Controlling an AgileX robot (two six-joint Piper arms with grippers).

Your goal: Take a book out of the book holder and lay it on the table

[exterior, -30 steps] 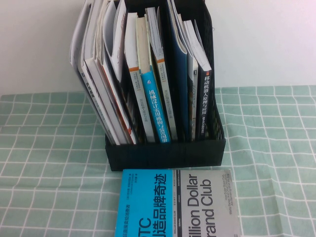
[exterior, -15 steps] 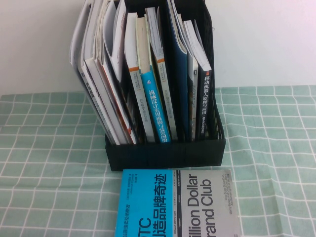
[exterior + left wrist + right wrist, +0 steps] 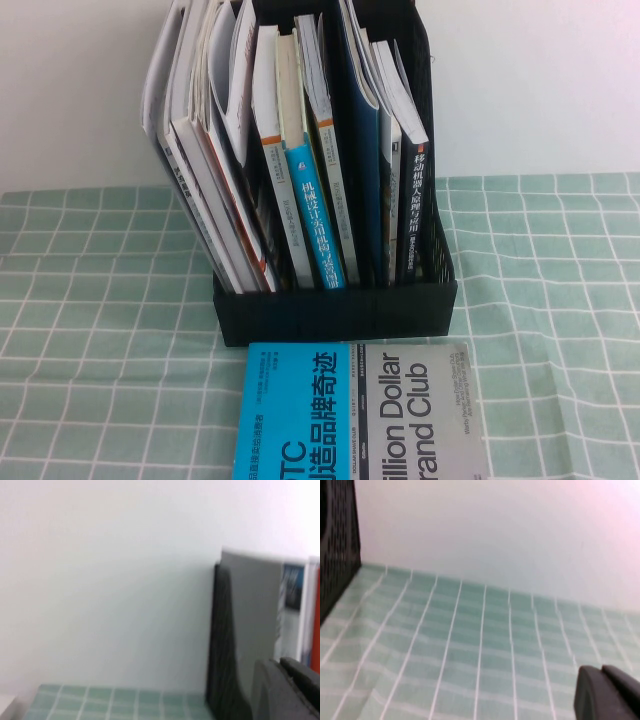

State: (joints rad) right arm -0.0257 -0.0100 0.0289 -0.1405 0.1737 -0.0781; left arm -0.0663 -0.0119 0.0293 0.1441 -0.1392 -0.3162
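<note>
The book holder (image 3: pixel 335 300) stood on the counter (image 3: pixel 100 330), packed with upright volumes. The book (image 3: pixel 418 205) with the black spine and white characters sat in the holder's rightmost compartment, against the slatted side wall, not yet lifted. In front of the holder's low wall lay a cyan-and-grey book (image 3: pixel 355 410), flat on the checked cloth.

Neither arm showed in the high view. The left gripper (image 3: pixel 287 690) appeared only as a dark tip in its wrist view, still well short of the holder; the right gripper (image 3: pixel 607 692) showed likewise as a dark tip, well above the table. Whether either gripper was spread or pressed together could not be told.

The likely trouble was the tight packing: pulling the black-spined book upward could drag its blue-spined neighbour (image 3: pixel 318 220) along, or tip the tall holder if the spine caught on the front wall. The cyan-and-grey book also occupied the landing spot directly ahead of the holder, so the book might end up on top of it.

Compared with the earlier high views, nothing had shifted; books and holder sat identically.
</note>
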